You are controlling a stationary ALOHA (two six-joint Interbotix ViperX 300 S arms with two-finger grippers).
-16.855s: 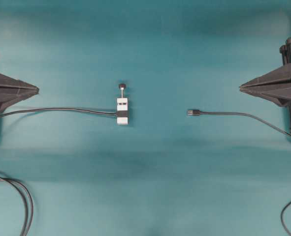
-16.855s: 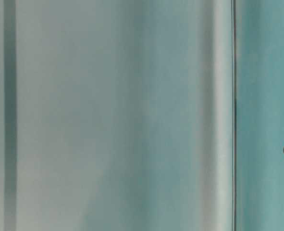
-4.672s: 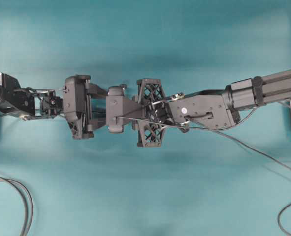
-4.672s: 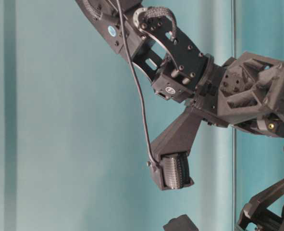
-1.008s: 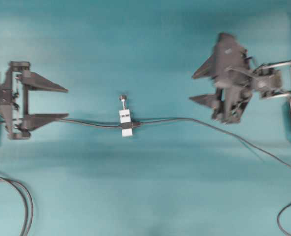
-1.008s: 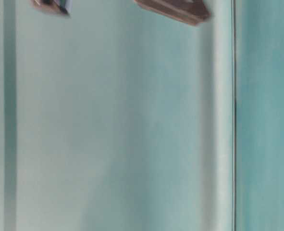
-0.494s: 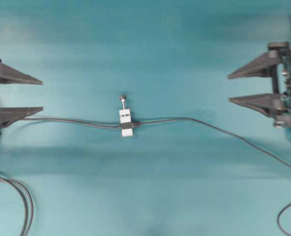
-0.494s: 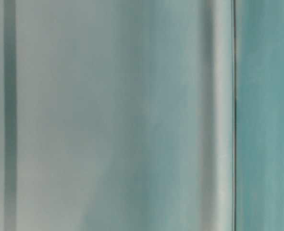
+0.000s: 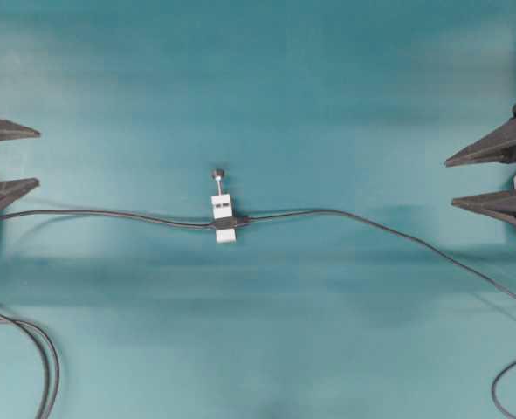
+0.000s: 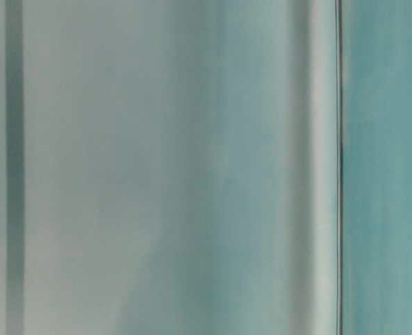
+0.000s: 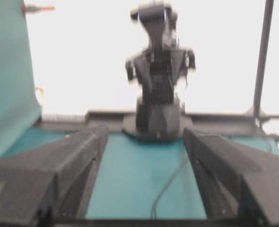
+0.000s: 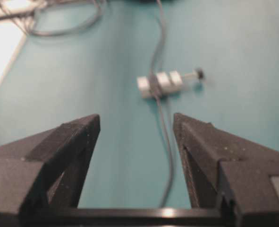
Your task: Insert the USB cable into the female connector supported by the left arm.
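The female connector [image 9: 223, 218], a white block with a black band and a knobbed pin, lies on the teal table at the middle, with its thin cable running left. The USB cable [image 9: 371, 223] comes in from the right, and its plug end meets the block's right side at the band. My left gripper [image 9: 37, 158] is open at the left edge and my right gripper [image 9: 450, 182] open at the right edge, both far from the block and empty. The right wrist view shows the female connector [image 12: 159, 82] and the USB cable [image 12: 166, 142] ahead of the open right gripper [image 12: 137, 118]. The left gripper [image 11: 145, 131] has only table and a thin cable [image 11: 170, 182] between its fingers.
Thick black cable loops lie at the bottom left [image 9: 39, 358] and bottom right [image 9: 502, 388] corners. The left wrist view faces the right arm's tower [image 11: 158, 94] and a dark upright pole [image 11: 263, 56]. The table-level view is a blurred teal surface.
Both open grippers have drawn back outward to their own table edges over the last second. The connector and joined cable have stayed in place.
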